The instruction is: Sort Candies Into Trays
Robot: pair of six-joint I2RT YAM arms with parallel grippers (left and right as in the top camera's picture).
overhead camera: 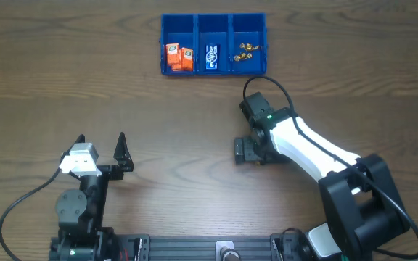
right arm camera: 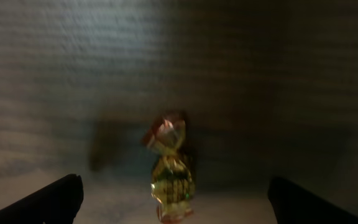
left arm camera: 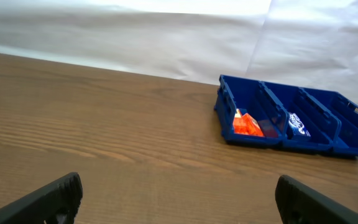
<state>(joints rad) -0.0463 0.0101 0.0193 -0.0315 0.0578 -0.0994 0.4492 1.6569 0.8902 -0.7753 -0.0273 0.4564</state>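
Wooden worktop point(overhead camera: 64, 72) spread under everything. Blue three-compartment tray point(overhead camera: 213, 72) set at far side: orange candies point(overhead camera: 178, 56) in left compartment from above, blue candy point(overhead camera: 211, 55) in middle, gold candies point(overhead camera: 244, 51) in right; tray's end cut off at edge of left wrist view. Left gripper point(overhead camera: 101, 139) held released, nothing between fingers. Right gripper point(overhead camera: 247, 151) pointed down, released; gold-wrapped candy point(right arm camera: 169, 171) laid on worktop between spread fingers, untouched, shaded, detail hard to make out.
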